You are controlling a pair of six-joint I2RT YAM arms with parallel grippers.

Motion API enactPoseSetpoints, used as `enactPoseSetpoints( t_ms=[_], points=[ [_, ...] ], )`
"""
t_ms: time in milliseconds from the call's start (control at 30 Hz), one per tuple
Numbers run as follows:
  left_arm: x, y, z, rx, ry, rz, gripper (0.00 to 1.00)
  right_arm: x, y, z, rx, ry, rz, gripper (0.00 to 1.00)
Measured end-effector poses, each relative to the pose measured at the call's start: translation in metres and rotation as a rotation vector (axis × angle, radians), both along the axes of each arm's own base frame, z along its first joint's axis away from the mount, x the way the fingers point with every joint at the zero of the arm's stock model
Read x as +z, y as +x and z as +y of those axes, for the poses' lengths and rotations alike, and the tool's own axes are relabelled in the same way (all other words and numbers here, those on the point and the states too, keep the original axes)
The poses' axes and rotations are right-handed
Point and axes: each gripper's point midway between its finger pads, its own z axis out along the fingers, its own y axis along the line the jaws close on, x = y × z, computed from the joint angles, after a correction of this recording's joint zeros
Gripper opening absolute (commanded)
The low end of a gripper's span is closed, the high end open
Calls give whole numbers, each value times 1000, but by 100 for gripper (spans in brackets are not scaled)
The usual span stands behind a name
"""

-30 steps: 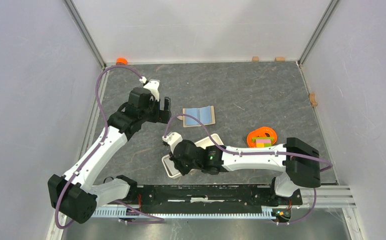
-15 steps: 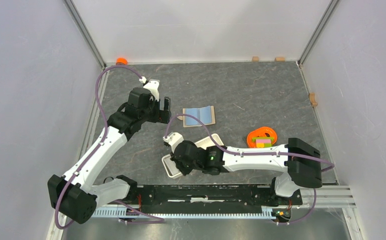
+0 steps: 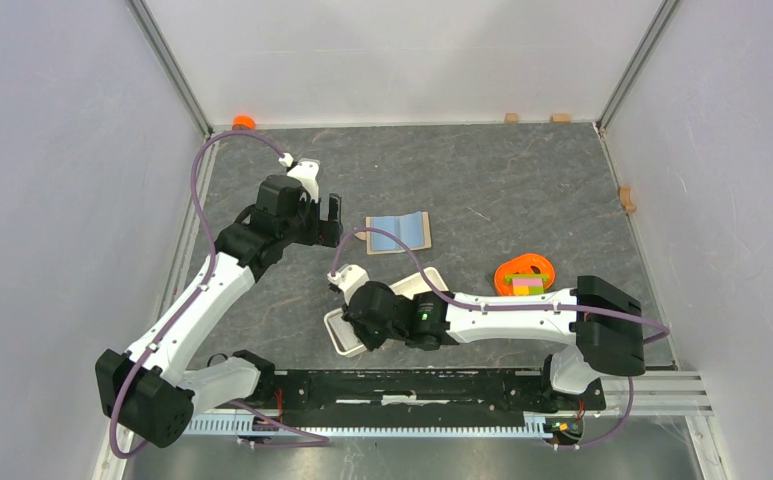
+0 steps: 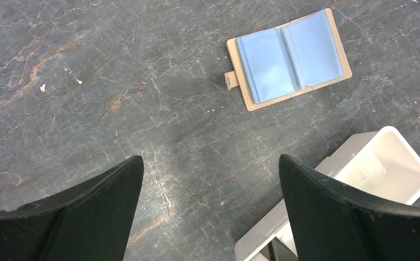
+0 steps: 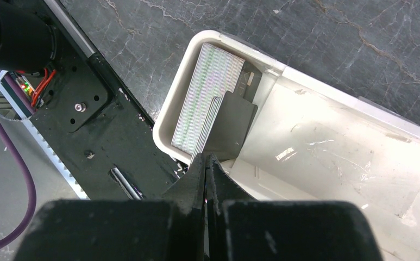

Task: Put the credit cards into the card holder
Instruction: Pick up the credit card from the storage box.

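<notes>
On the counter (image 3: 522,190), the white tray (image 5: 332,163) lies toward the near edge. The left claw (image 4: 210,179) hangs wide open, empty. The right claw (image 5: 206,163) is pinched tight, apparently on a dark credit card (image 5: 233,122) standing at the tray's end beside a stack (image 5: 207,92): lower it flat before letting go

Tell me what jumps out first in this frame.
The right arm's fingers, pinched shut on a dark card standing beside a striped stack at the near end of the white tray. Beyond, an open blue card book lies flat on the table; the left arm's fingers hang open to the left of it.
</notes>
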Motion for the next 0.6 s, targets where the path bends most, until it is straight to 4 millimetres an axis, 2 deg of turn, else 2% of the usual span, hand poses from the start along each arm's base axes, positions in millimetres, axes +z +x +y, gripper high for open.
enactPoseSetpoints(
  t_ms=[600],
  points=[
    [2,-1,0,-1,-3,-7,100,-1,-1,1,-8,-2,1,1]
  ],
)
